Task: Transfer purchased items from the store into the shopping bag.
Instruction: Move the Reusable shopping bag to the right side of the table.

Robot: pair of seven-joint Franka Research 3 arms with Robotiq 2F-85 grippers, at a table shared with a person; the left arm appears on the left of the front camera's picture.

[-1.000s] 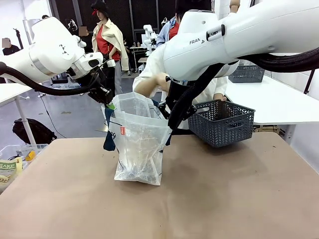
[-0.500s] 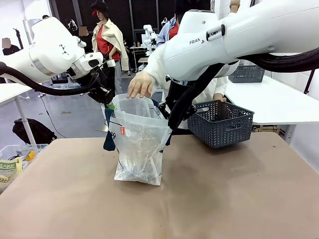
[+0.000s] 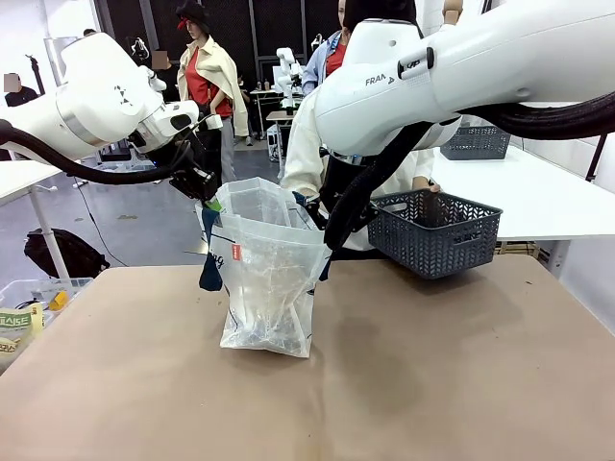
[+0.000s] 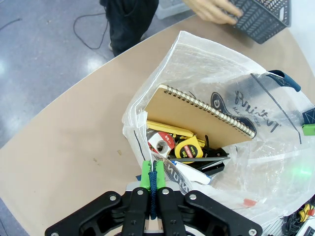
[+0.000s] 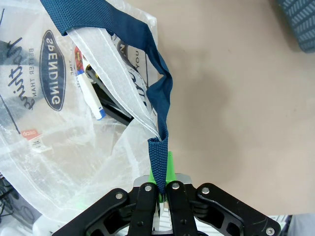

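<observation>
The left end effector (image 4: 152, 172) and right end effector (image 5: 160, 164) each clamp a navy handle (image 5: 158, 98), so the shopping bag (image 3: 269, 269) gapes open for loading.

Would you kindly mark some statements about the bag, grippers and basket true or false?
1. The left gripper is shut on a handle of the shopping bag. True.
2. The right gripper is open, holding nothing. False: it is shut on the bag's other handle.
3. A spiral notebook lies inside the bag. True.
4. The grey basket sits inside the bag. False: it is apart from the bag, with the person's hand on it.
</observation>
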